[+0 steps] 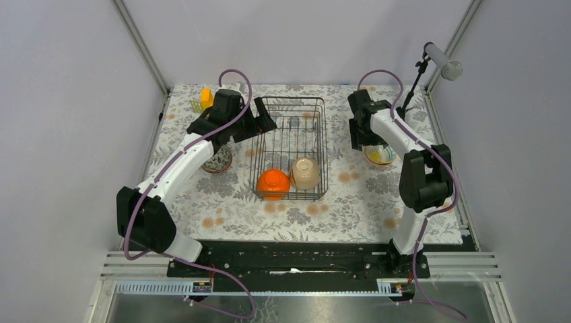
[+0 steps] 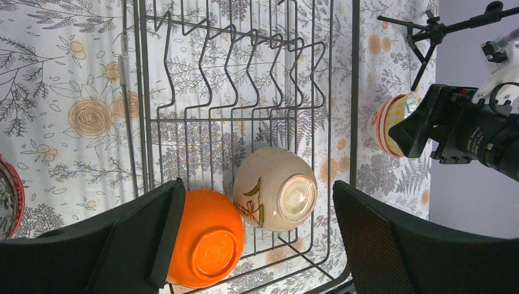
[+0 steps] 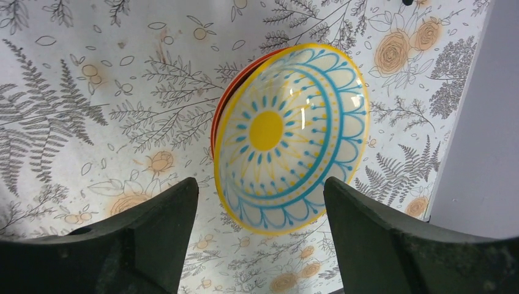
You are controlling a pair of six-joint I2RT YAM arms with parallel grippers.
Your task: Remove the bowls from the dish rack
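The black wire dish rack stands mid-table and holds two bowls lying upside down at its near end: a bright orange bowl and a cream bowl. The left wrist view shows the orange bowl, the cream bowl and the rack. My left gripper hovers over the rack's left side, open and empty. My right gripper is open above a blue-and-yellow patterned bowl nested in a red-rimmed bowl right of the rack.
A dark patterned, red-rimmed bowl sits on the floral tablecloth left of the rack, partly under my left arm. A yellow object stands at the back left. A microphone on a stand rises at the back right.
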